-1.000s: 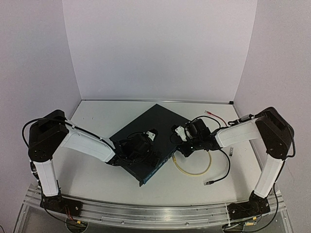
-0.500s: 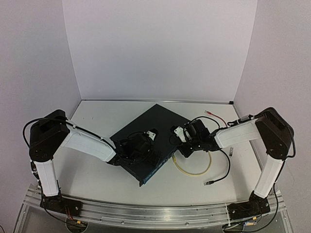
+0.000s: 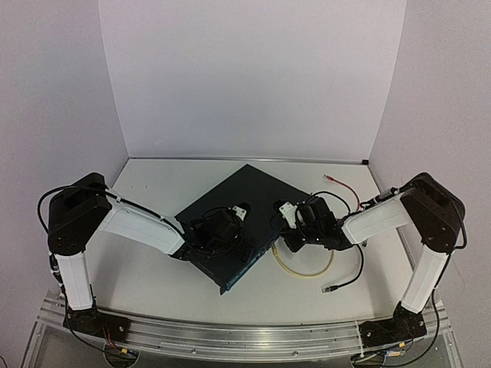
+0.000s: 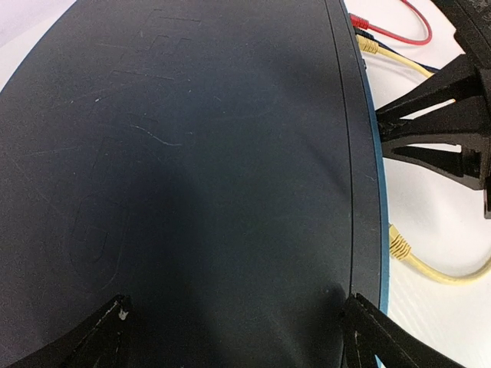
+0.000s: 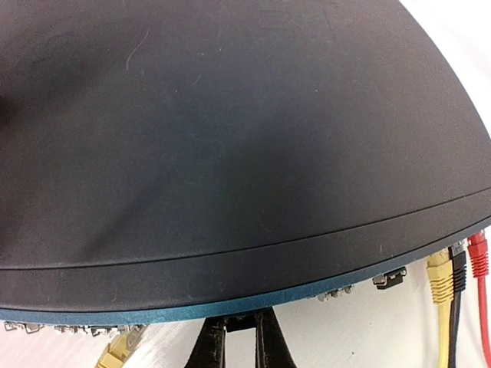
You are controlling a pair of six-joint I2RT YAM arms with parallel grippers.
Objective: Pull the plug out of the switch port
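Right wrist view: switch [image 5: 230, 138] runs off the 12 and 9 o'clock edges, with the port row [image 5: 337, 291] mostly hidden under its overhang. At 6 o'clock the right gripper [image 5: 239, 328] is cut by the bottom edge, its tips tucked beneath the switch, so anything between them is unseen. At 7 o'clock the yellow plug [image 5: 121, 351] is clipped; seated or not, cannot tell. Top view: that row is too small to resolve.
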